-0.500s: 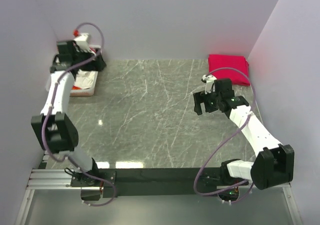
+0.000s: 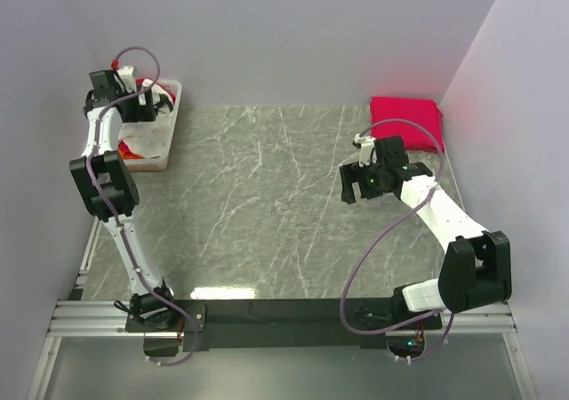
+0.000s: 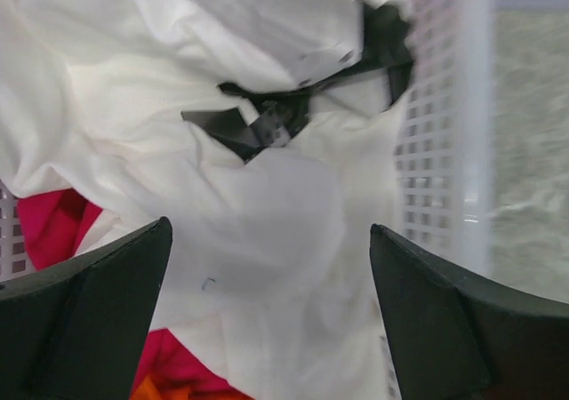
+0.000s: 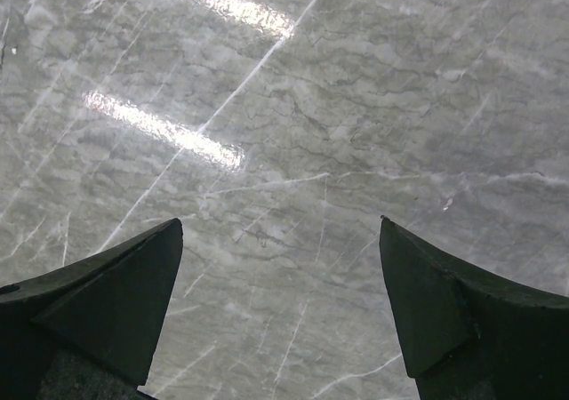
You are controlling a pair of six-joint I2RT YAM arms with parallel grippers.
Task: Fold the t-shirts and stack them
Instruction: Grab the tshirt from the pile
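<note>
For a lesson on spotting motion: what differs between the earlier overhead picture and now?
The left arm stretched farther from its base, carrying the left gripper leftward; it hangs open over the white t-shirt in the white slatted basket, gripping nothing. The right gripper, open and empty, edged slightly left over the marble table. The basket and the folded red t-shirt stayed put.
</note>
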